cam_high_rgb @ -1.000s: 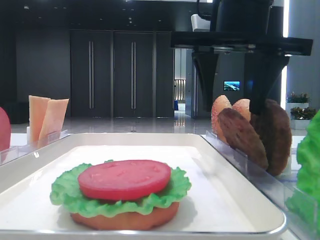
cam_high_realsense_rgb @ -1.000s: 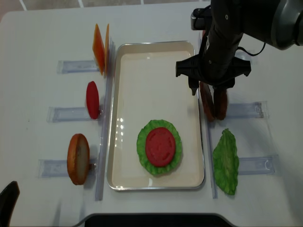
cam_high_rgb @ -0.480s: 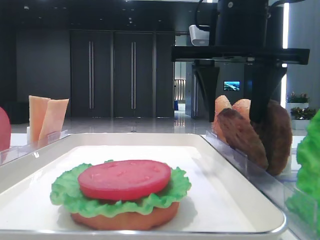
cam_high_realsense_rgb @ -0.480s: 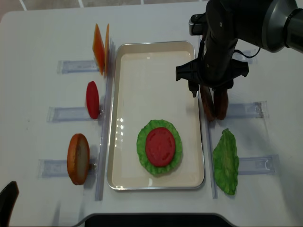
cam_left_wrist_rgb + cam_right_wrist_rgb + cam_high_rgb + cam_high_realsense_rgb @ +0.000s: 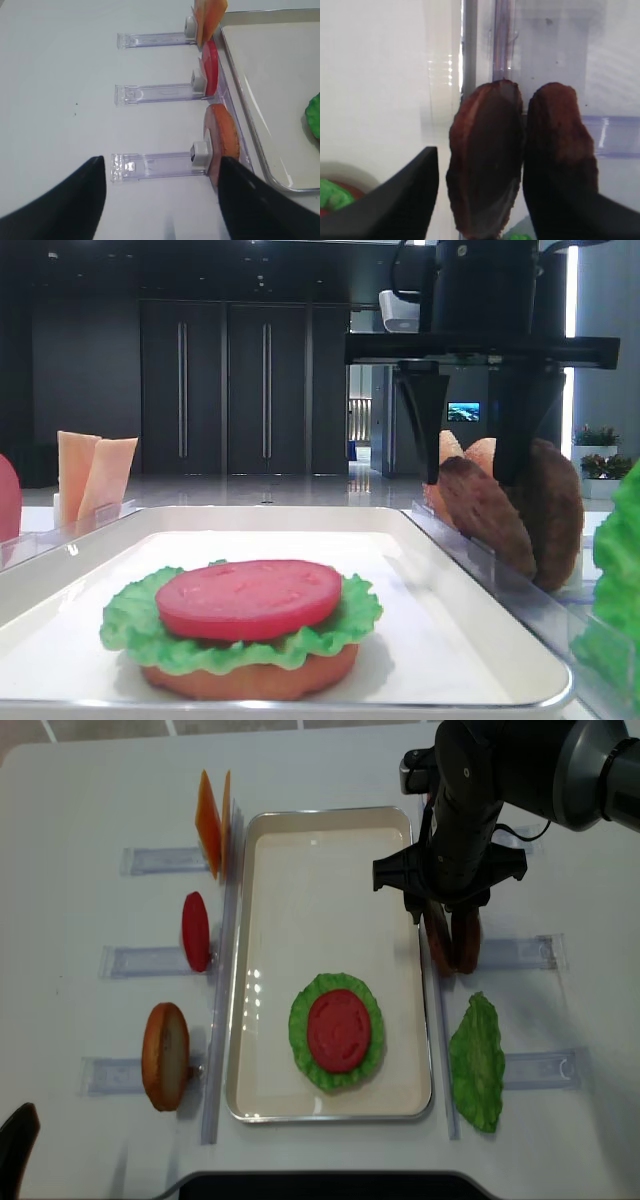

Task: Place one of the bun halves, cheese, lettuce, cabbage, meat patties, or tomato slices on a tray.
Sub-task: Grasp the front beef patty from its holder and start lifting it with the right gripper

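Observation:
Two meat patties (image 5: pixel 437 935) (image 5: pixel 467 942) stand on edge in a clear holder just right of the white tray (image 5: pixel 325 812). My right gripper (image 5: pixel 440 910) hangs over them, open. Its fingers straddle the left patty (image 5: pixel 487 155); a gap shows between the left finger (image 5: pixel 420 200) and that patty. The other patty (image 5: pixel 560 130) stands just to the right. On the tray lies a stack of bun base, lettuce (image 5: pixel 300 1020) and tomato slice (image 5: pixel 340 1028). My left gripper (image 5: pixel 165 200) is open over bare table beside a bun half (image 5: pixel 222 142).
Left of the tray, clear holders carry cheese slices (image 5: pixel 212 823), an upright tomato slice (image 5: pixel 195 930) and a bun half (image 5: pixel 165 1055). A lettuce leaf (image 5: pixel 477 1063) lies right of the tray, in front of the patties. More bun halves (image 5: pixel 485 455) stand behind the patties.
My right gripper has come down a little over the patties and its jaws have narrowed around the left one. The left arm and the food on the tray have not moved.

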Robot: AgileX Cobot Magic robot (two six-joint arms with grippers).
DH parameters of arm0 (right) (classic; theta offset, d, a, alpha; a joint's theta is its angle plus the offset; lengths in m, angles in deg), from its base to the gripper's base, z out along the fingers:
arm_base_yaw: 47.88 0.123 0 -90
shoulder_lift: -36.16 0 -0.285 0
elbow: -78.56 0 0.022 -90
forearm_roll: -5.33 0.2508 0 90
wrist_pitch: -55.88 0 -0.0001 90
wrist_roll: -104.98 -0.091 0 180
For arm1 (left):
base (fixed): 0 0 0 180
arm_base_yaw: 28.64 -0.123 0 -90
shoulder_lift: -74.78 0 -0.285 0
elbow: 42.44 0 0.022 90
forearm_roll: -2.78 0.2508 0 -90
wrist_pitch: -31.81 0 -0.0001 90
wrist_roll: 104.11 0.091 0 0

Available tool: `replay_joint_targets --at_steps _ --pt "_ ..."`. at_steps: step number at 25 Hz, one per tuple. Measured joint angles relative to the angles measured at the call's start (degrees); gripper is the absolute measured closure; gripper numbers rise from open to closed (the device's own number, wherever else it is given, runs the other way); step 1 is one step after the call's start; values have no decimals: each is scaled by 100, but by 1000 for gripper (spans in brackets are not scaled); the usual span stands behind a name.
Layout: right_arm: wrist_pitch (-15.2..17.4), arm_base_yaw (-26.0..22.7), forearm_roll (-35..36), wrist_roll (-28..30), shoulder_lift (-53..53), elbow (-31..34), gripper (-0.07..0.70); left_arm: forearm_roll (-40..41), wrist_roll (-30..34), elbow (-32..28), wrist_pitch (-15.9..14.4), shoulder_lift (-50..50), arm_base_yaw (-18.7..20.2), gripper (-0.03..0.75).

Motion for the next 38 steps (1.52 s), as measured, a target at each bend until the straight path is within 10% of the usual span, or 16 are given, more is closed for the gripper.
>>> replay_joint_targets --at_steps 10,18,38 --pt "27 4 -5 0 215 0 279 0 0 0 0 0 0 181" --pt "180 4 -237 -5 215 0 517 0 0 0 0 0 0 181" --pt "1074 4 -238 0 215 -783 521 4 0 0 0 0 0 181"
